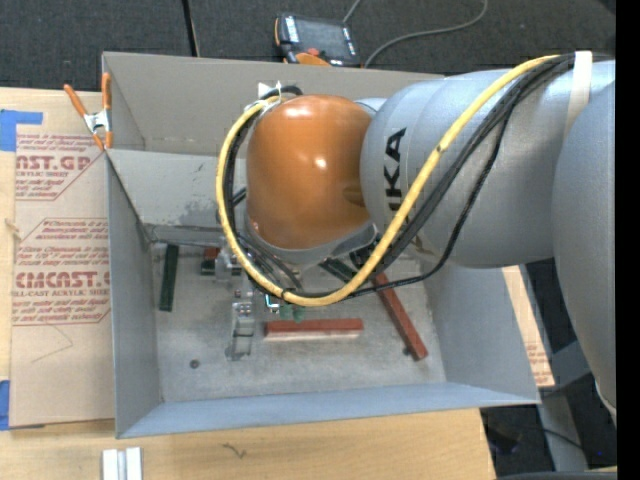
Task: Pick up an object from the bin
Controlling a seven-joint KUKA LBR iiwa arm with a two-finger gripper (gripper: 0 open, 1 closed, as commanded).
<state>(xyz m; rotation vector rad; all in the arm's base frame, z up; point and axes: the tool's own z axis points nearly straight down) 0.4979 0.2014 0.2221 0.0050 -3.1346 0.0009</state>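
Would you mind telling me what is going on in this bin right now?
A KUKA arm reaches from the right into a grey bin to pick something out. Its gripper is down near the floor, just left of a flat red-brown bar. Whether it grips anything cannot be told. A dark green stick lies further left, and a second red-brown stick lies to the right.

a dark green stick point(168, 278) lies far left, a reddish-brown stick point(404, 326) far right, a black and orange device outside the bin, behind its back wall.
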